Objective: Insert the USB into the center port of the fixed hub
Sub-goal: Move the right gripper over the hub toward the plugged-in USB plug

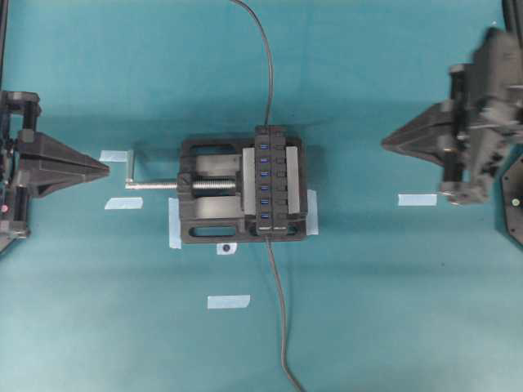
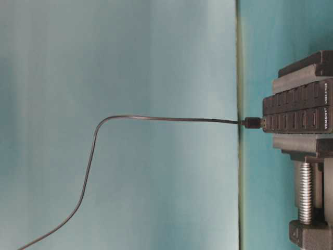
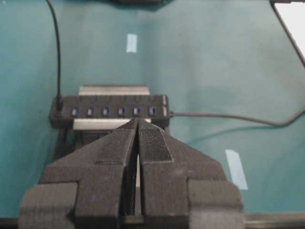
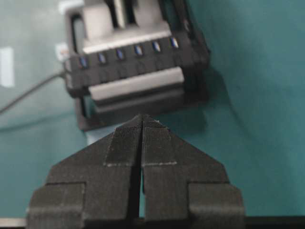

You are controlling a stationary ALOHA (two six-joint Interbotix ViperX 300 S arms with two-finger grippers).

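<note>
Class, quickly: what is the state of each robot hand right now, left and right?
Left hand: closed, holding nothing.
Right hand: closed, holding nothing.

A: Fixed hub (image 1: 274, 181) sits clamped in the vise (image 1: 214, 189), mid-table, screw handle (image 1: 140, 175) pointing left.

B: Cables leave both hub ends, far (image 1: 263, 57) and near (image 1: 279, 318); left gripper (image 1: 100, 167) well left, right gripper (image 1: 391, 142) well right.

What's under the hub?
The fixed hub sits on top of a black vise, clamped between its grey jaws, which stands on the teal table. What lies directly beneath the hub's body is covered.
</note>
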